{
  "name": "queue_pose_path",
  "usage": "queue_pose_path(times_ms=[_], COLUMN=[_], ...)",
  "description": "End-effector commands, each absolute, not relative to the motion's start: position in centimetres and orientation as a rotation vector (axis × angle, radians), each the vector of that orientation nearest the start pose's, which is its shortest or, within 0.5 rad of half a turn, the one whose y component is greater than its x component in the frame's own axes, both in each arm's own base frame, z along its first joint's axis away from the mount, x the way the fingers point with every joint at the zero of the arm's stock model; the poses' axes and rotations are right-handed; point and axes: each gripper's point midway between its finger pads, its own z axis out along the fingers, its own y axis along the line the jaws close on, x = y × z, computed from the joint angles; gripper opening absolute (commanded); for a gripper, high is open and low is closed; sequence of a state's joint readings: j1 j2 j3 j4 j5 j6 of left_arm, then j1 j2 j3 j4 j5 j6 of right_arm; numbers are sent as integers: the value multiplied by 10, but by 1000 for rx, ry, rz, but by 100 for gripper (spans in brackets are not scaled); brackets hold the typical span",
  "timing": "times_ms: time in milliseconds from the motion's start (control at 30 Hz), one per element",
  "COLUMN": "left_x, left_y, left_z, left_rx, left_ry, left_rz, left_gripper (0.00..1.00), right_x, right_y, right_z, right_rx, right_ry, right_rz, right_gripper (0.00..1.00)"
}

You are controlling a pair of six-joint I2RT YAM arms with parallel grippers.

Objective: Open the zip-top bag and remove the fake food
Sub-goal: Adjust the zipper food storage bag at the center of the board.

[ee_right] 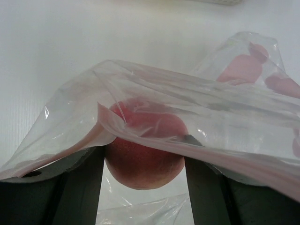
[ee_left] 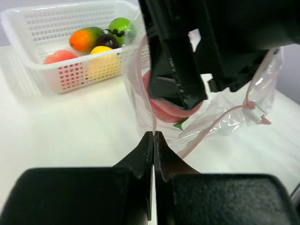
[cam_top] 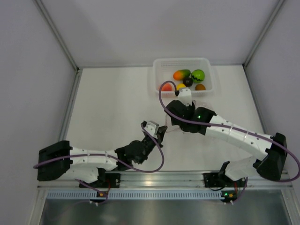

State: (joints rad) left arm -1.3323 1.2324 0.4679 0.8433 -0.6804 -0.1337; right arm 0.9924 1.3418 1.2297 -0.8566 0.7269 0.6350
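Note:
The clear zip-top bag (ee_left: 225, 117) is held up above the white table, its pink zip strip (ee_left: 211, 127) curling at the mouth. My left gripper (ee_left: 153, 136) is shut on the bag's edge. My right gripper (ee_right: 144, 161) reaches down into the bag and is shut on a pink-red piece of fake food (ee_right: 143, 164), with the bag's film draped over its fingers (ee_right: 82, 187). From the left wrist that fruit (ee_left: 164, 111) shows under the right gripper's black body. In the top view the left gripper (cam_top: 161, 131) sits just left of the right wrist (cam_top: 185, 110).
A white perforated basket (cam_top: 157, 79) stands at the back. It holds a mango (cam_top: 181, 74), a green fruit (cam_top: 198, 75), and yellow, dark purple, brown and peach pieces. Grey walls enclose the table and a metal rail (cam_top: 154, 178) runs along its near edge.

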Motion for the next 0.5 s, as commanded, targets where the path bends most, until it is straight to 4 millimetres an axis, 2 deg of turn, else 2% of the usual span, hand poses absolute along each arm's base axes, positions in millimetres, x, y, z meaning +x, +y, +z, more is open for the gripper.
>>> queue_pose_path(times_ms=[0,167,300,400,467], left_x=[200,200,197,195,195], left_y=[-313,-317,-329,-335,-338], left_z=[212,207,213,218,226], left_rx=[282,284,293,307,303], left_ry=[1519,1530,1526,1517,1504], left_rz=[-591,-602,-653,-675,-681], left_gripper=[0,0,0,0,0], right_x=[255,253,253,253,254], right_y=[199,212,227,238,237], right_z=[208,215,221,216,211], right_rx=[-122,-114,-112,-152,-170], right_ry=[2221,2216,2192,2216,2230], right_rz=[-63,65,181,195,156], right_gripper=[0,0,0,0,0])
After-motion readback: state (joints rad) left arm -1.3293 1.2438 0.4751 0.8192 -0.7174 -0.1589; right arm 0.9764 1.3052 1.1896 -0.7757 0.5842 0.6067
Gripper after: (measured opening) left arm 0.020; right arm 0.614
